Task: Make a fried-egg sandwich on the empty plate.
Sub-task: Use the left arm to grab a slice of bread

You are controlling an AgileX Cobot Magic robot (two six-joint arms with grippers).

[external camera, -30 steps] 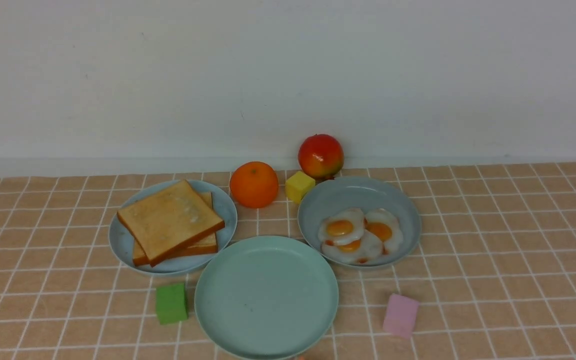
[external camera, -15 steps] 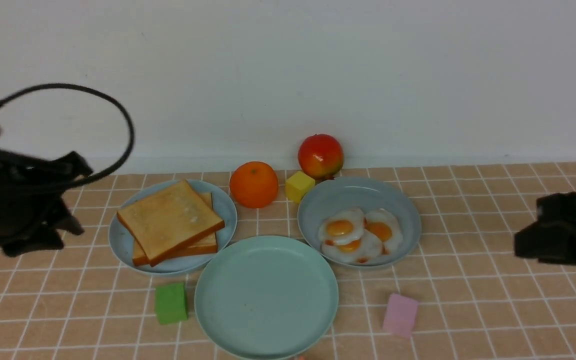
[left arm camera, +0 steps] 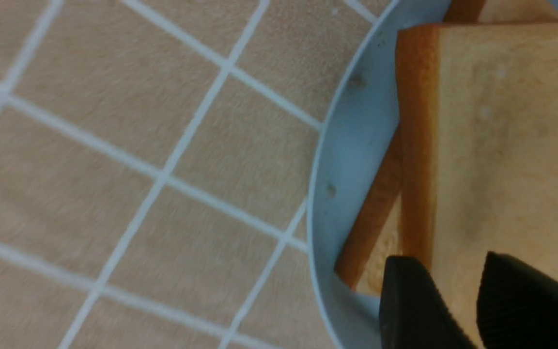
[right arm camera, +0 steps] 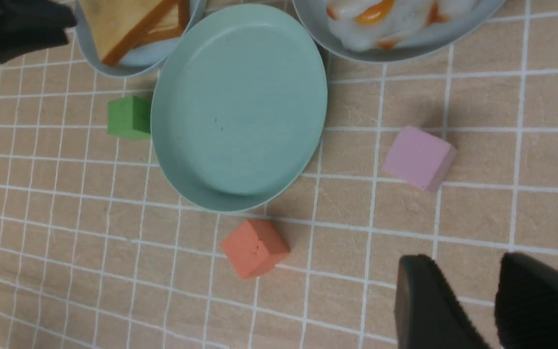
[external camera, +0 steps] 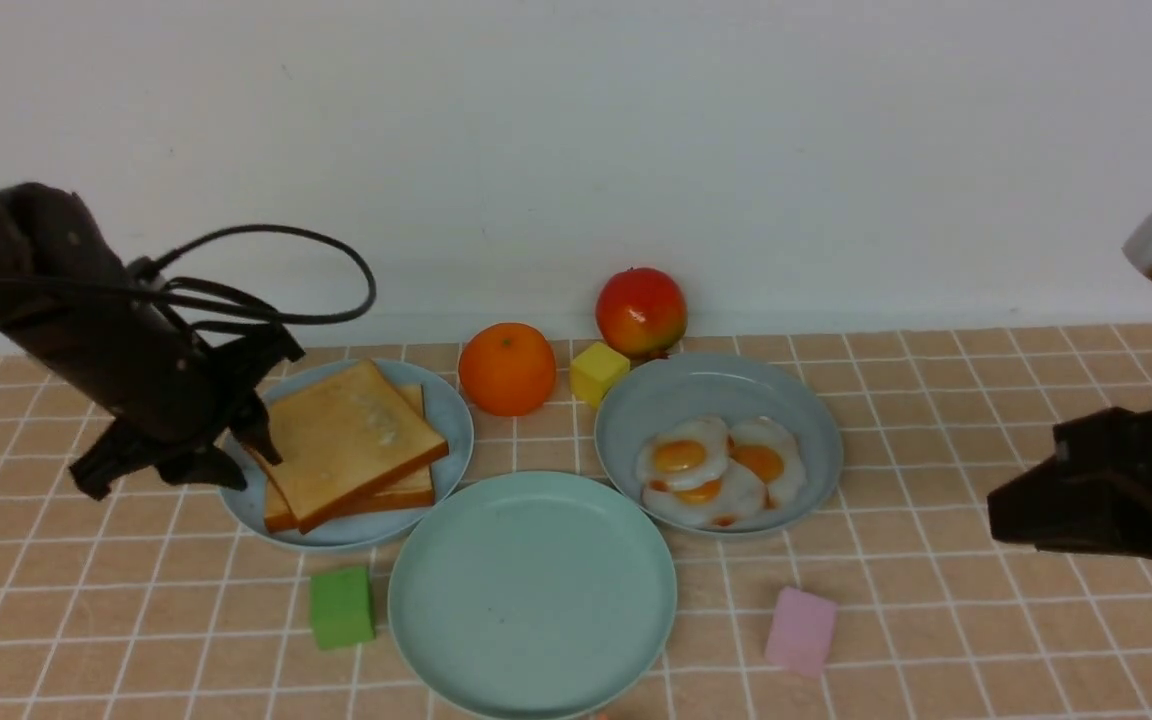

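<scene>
Left gripper (left arm camera: 448,271), fingers narrowly parted and holding nothing, sits at the edge of two stacked toast slices (left arm camera: 492,145) on the light blue plate (left arm camera: 356,135). Right gripper (right arm camera: 458,271), likewise parted and holding nothing, hangs apart from the grey-blue plate (external camera: 716,385) holding three fried eggs (external camera: 716,465); beyond that lies the empty plate (right arm camera: 240,106)

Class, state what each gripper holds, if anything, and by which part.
Nothing is held. The left gripper hangs open at the top toast slice's edge; the right gripper is open over the tablecloth.
</scene>
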